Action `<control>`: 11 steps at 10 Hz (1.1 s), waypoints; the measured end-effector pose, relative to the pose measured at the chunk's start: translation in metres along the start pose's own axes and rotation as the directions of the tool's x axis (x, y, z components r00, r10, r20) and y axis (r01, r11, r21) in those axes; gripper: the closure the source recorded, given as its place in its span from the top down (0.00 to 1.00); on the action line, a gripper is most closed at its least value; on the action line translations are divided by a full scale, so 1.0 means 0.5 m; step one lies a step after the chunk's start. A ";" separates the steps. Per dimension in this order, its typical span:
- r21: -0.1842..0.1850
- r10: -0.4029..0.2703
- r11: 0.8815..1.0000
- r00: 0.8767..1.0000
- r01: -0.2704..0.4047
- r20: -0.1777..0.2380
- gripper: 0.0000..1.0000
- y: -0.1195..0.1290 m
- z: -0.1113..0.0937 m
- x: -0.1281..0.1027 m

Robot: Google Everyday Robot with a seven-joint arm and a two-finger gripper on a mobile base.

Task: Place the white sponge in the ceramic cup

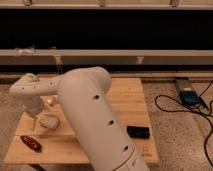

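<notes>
The white sponge, a small cream block, lies on the left part of the wooden table. My gripper hangs down from the white arm just left of the sponge, close to it and near the tabletop. A small pale object shows behind the sponge, next to the arm. I cannot tell whether it is the ceramic cup. The large arm hides much of the table's middle.
A dark red-brown elongated item lies near the table's front left corner. A black flat object lies at the front right. On the floor to the right are a blue device and black cables. A dark wall with a ledge runs behind.
</notes>
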State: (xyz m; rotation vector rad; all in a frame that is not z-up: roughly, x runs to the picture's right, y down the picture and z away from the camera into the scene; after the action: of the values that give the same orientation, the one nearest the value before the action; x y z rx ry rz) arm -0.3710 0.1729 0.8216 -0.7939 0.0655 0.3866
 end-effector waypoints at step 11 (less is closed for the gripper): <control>0.047 0.074 0.996 0.997 -0.072 -0.035 0.80 -0.048 0.044 0.015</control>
State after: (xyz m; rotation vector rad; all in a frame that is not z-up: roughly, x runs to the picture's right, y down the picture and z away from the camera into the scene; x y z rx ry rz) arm -0.3572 0.1757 0.8518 -0.7550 0.1374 0.4385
